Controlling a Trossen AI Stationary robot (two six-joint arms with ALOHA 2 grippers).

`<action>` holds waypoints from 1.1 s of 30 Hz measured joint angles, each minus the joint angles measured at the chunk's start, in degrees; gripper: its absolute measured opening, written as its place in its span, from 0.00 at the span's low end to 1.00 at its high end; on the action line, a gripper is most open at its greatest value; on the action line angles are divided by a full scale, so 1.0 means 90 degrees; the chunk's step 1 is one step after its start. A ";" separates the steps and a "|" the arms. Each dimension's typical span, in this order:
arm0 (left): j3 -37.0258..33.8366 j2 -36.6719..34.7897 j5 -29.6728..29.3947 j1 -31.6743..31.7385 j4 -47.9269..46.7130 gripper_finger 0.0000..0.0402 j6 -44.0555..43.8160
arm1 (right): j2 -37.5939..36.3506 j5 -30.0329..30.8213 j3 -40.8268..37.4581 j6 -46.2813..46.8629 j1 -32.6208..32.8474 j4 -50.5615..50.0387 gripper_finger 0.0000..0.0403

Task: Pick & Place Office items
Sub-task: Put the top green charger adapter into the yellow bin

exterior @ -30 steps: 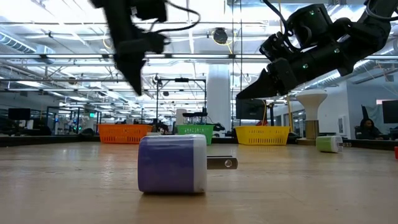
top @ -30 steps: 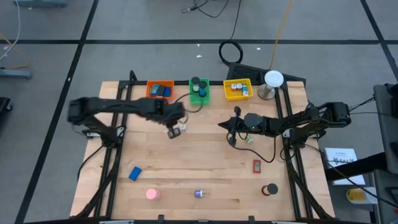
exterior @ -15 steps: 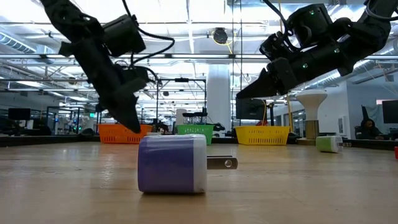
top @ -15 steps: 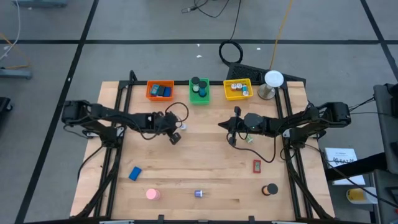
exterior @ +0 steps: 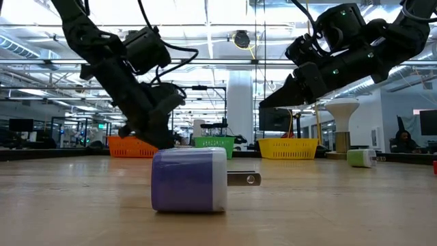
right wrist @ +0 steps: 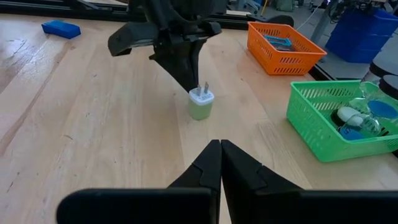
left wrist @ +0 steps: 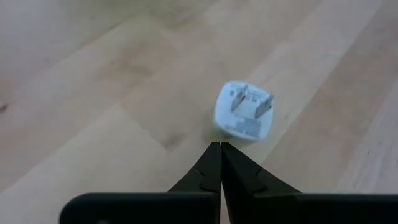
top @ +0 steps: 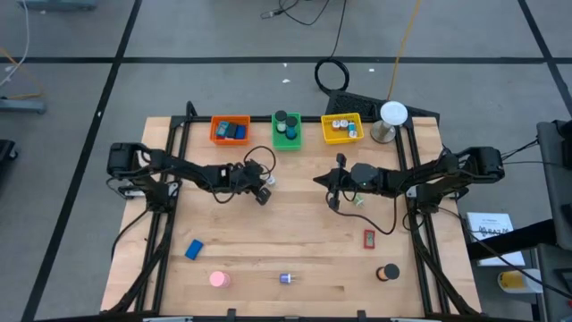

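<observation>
The left gripper is pinched fully closed and holds nothing; its tips hang low over the table, just beside a small pale plug adapter standing with prongs up at about 1 o'clock from them. The right gripper, also fully closed and empty, hovers near table centre, at 3 o'clock from the left one. Toward 6 o'clock lie a blue block, a pink round piece, a purple plug adapter, a red block and a black round piece.

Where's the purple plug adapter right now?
In the high view, the purple plug adapter lies near the table's front edge, about midway across, between the pink round piece and the black round piece.
</observation>
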 joint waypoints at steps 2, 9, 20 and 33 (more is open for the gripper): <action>0.0000 0.0069 -0.0018 0.0000 0.0163 0.01 -0.0003 | 0.0000 0.0003 0.0000 0.0001 0.0004 0.0025 0.01; 0.0000 0.0385 -0.0110 0.0102 0.0820 0.01 0.0037 | 0.0000 -0.0009 0.0001 0.0001 0.0004 0.0049 0.01; 0.0013 0.1053 0.0012 0.0169 0.2309 0.01 0.0060 | 0.0000 0.0001 0.0002 0.0003 0.0004 0.0046 0.01; 0.0985 0.1879 0.0068 0.0016 0.2570 0.01 0.0364 | 0.0000 0.0006 0.0002 0.0001 0.0004 0.0036 0.01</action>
